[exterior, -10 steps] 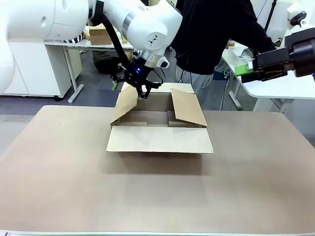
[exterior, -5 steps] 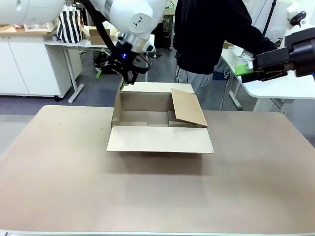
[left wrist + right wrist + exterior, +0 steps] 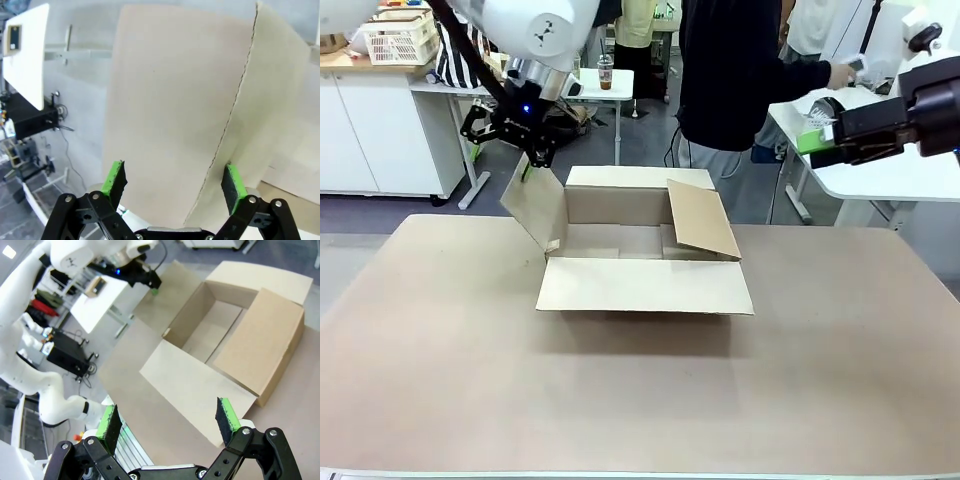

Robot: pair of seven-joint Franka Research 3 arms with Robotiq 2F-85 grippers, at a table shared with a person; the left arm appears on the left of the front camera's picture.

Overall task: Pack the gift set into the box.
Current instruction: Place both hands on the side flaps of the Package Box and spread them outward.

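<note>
Count, cartons: one box, brown corrugated, top open.
Count, flaps: four. The near one lies flat toward me, the far one is laid back, the left one leans up and outward, and the right one tilts inward over the interior.
Count, tools: two.
Left gripper: fingers spread wide, holding nothing. It hangs at the upper edge of the left flap. In my left wrist view that flap stands ahead, between the green pads. I cannot tell whether a finger touches the cardboard.
Right gripper: fingers spread, holding nothing, raised high beyond the box's right side, well apart from it.
Box position: far middle of the table, squared to its edges.
Box interior: the right flap hides part of the floor.
Open room: broad table surface left, right and near of the box.
Far side: one person in a dark top stands just behind the box.
</note>
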